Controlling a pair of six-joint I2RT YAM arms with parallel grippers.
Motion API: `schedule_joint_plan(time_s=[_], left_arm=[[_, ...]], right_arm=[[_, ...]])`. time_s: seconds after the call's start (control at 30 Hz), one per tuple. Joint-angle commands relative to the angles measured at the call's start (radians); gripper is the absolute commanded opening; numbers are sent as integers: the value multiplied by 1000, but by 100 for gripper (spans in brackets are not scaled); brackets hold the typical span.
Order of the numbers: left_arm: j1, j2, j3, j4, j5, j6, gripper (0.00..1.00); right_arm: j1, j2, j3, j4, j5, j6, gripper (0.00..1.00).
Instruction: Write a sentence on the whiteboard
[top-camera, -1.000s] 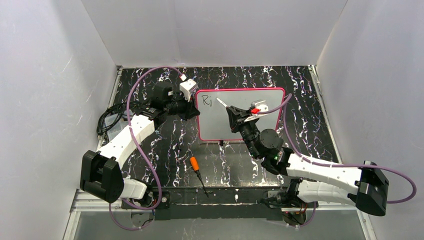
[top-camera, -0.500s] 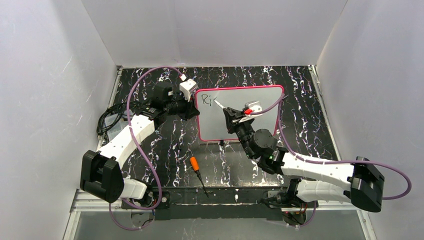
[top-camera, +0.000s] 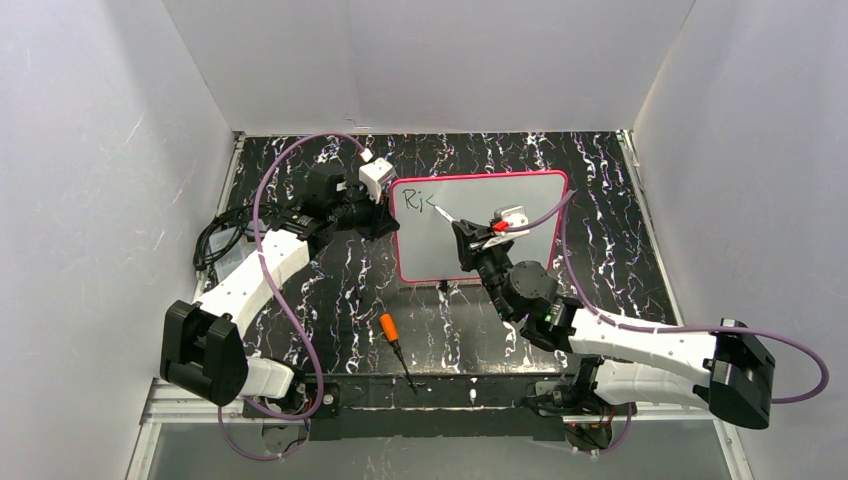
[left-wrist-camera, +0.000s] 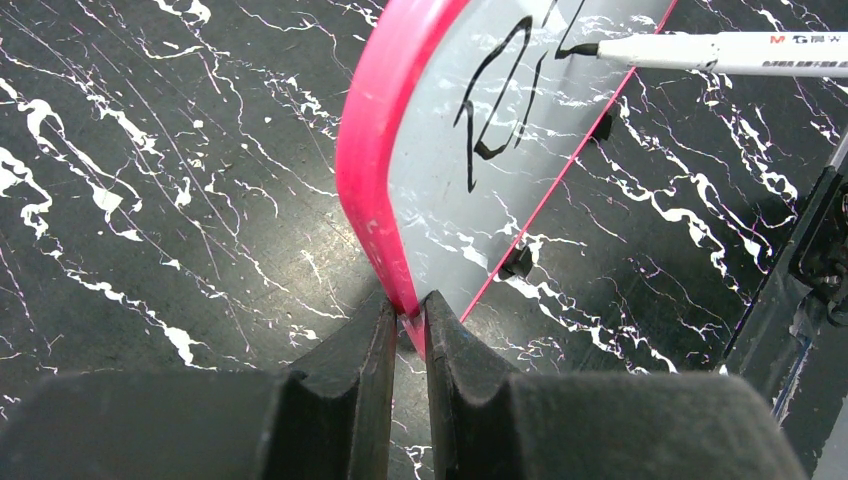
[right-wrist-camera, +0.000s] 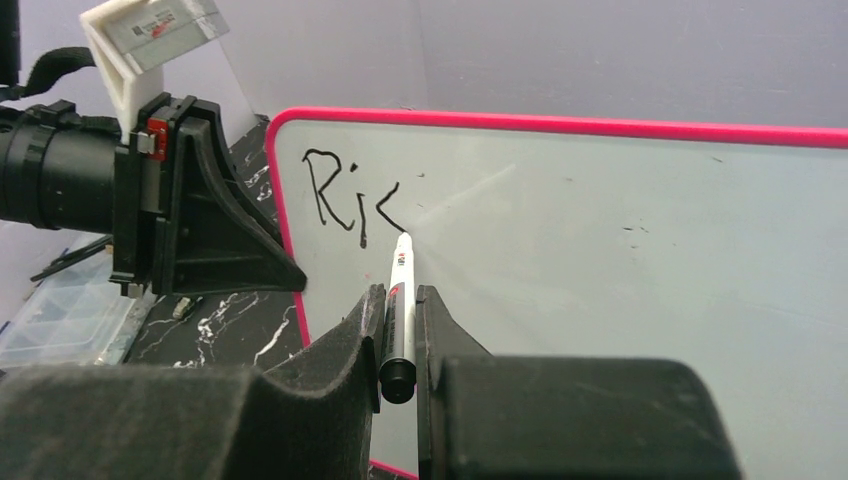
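Observation:
The whiteboard (top-camera: 425, 250), pale grey in a pink frame, stands tilted on the dark marbled table. My left gripper (top-camera: 388, 222) is shut on the frame's left edge; in the left wrist view its jaws (left-wrist-camera: 408, 310) pinch the pink rim (left-wrist-camera: 380, 150). My right gripper (top-camera: 462, 228) is shut on a white marker (right-wrist-camera: 399, 290) and holds it with the tip against the board (right-wrist-camera: 620, 260). The sentence (right-wrist-camera: 340, 195) reads only "Rj" plus an angled stroke, in black at the board's top left. The marker's tip (left-wrist-camera: 590, 48) sits at the end of that stroke.
An orange-handled screwdriver (top-camera: 395, 340) lies on the table in front of the board. Black cables (top-camera: 215, 240) bunch by the left wall. A clear plastic box (right-wrist-camera: 50, 310) shows at the left in the right wrist view. Grey walls enclose the table.
The right gripper has shifted slightly with the marker, and a new angled stroke has appeared after "Rj". The left gripper and the board have stayed put.

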Motion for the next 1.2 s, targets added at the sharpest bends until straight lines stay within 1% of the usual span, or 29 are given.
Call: schedule_joint_plan(time_s=[0.0,0.1,0.27,0.53,0.67,0.9,1.17], left_arm=[[-10,-19,-10,-33,10,9,0],[-10,-19,-12,-33,11,9,0],[-10,-17,-11,-33,11,8,0],[-10,-20,-11,-33,12,8,0],[-10,-19,-11,-35,9,9,0],[-10,-20,-10,-33,9,5,0],[-10,-19,-10,-32,12,4,0]], right_arm=[[-6,-39,-16,-38,85,1,1],[-6,-39,-18,-47,81,5,1],[-6,-9,-5,-56,27,18,1],[-6,29,14,16,-34,23,1],[-6,1,7,62,-51,28,1],[-6,-72,-25,60,3,25,1],[-6,-66,-31,34,74,0,1]])
